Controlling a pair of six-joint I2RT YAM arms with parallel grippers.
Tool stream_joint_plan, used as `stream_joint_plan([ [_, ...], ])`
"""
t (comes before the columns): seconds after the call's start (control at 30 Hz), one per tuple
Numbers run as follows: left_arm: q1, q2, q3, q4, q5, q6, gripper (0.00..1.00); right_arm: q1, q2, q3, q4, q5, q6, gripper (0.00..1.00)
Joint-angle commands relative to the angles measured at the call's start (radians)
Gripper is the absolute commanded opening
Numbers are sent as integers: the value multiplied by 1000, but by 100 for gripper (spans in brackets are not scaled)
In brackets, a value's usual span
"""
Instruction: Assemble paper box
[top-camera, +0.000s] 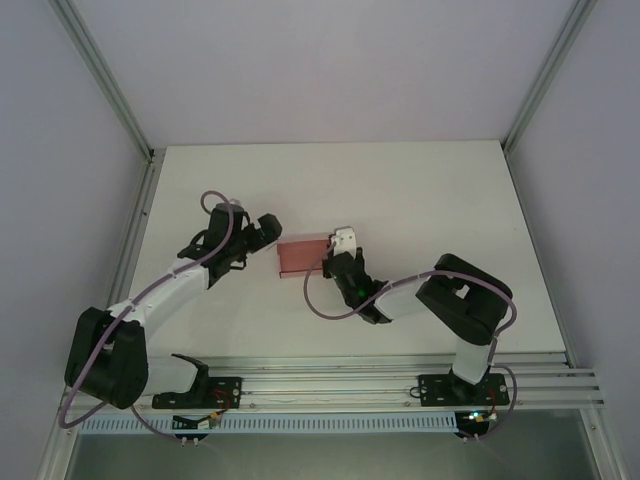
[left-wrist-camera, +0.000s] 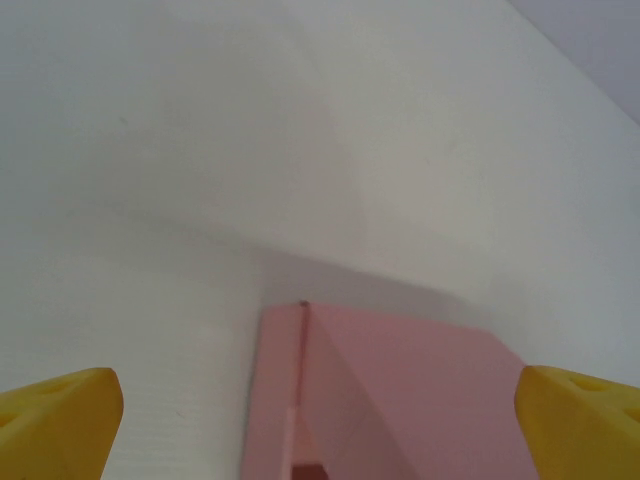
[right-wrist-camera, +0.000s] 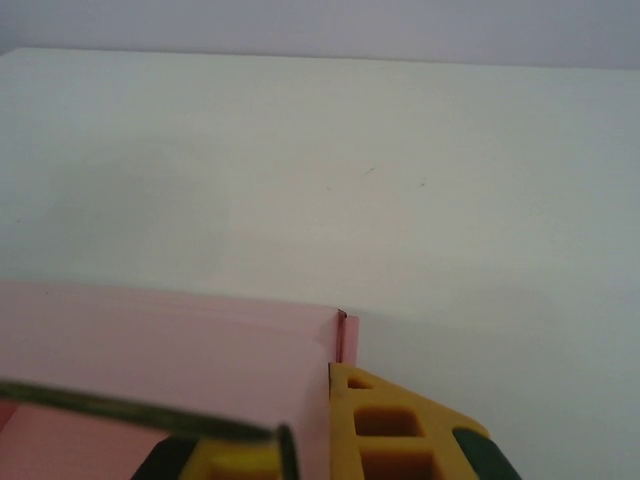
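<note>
The pink paper box (top-camera: 302, 257) lies in the middle of the white table (top-camera: 420, 190), partly folded, with walls standing up. My right gripper (top-camera: 336, 250) is at its right end. In the right wrist view the yellow fingers (right-wrist-camera: 400, 430) are shut on a pink wall of the paper box (right-wrist-camera: 150, 350), and my right gripper (right-wrist-camera: 312, 432) pinches the card near its corner. My left gripper (top-camera: 272, 236) hovers at the box's left end, open. In the left wrist view the paper box (left-wrist-camera: 410, 400) sits between the spread yellow fingertips (left-wrist-camera: 60, 420) of my left gripper (left-wrist-camera: 320, 430), touching neither.
Aluminium frame posts (top-camera: 105, 80) and grey side walls bound the table left and right. A rail (top-camera: 400, 375) with both arm bases runs along the near edge. Bare table lies behind the box.
</note>
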Motion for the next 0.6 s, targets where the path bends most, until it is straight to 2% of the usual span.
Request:
stream_joint_plan([
  [0.0, 8, 9, -16, 90, 135, 34, 100, 23, 48, -23, -23, -31, -43, 0],
  [0.27, 7, 139, -53, 91, 181, 45, 89, 38, 42, -41, -45, -37, -25, 0],
  [0.43, 7, 161, -74, 93, 148, 53, 82, 41, 25, -42, -95, -62, -2, 5],
  [0.5, 7, 166, -89, 112, 150, 45, 80, 39, 9, -38, -128, -96, 14, 12],
  [0.57, 6, 179, -102, 127, 156, 43, 78, 40, -23, -38, -172, -149, 37, 24],
])
